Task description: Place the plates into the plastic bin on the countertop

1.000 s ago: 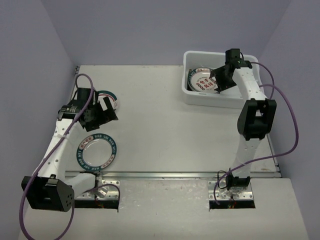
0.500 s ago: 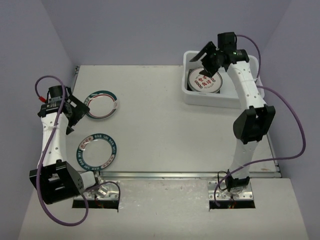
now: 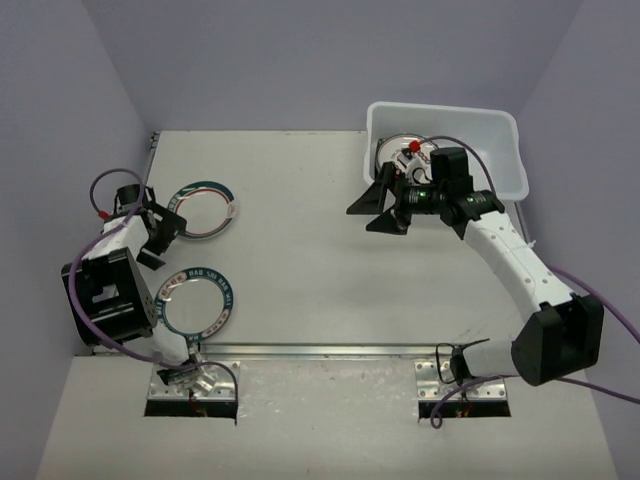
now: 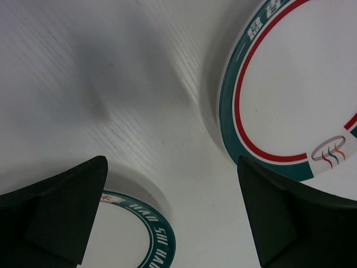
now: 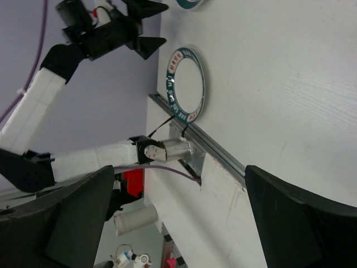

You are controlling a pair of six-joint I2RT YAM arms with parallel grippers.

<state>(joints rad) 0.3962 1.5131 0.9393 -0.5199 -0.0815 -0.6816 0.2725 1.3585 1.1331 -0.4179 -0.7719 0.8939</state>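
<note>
Two round white plates with teal lettered rims lie on the countertop (image 3: 300,250) at the left, one farther back (image 3: 203,208) and one nearer (image 3: 195,300). My left gripper (image 3: 160,232) is open and empty, low between them. The left wrist view shows the far plate (image 4: 295,95) and the near plate (image 4: 128,240) either side of the open left gripper (image 4: 173,223). A red-patterned plate (image 3: 405,155) lies in the white plastic bin (image 3: 480,125). My right gripper (image 3: 378,210) is open and empty over the countertop, just left of the bin. The edge of a black square plate shows under the round plate in the bin.
A metal rail (image 3: 320,350) runs along the near edge of the countertop; the right wrist view shows it too (image 5: 206,148), with the near plate (image 5: 187,84) and the left arm (image 5: 44,106). Purple walls close in the back and sides.
My right gripper has come up out of the bin and swung left over the countertop. My left gripper has drawn back from the far plate toward the table's left edge.
</note>
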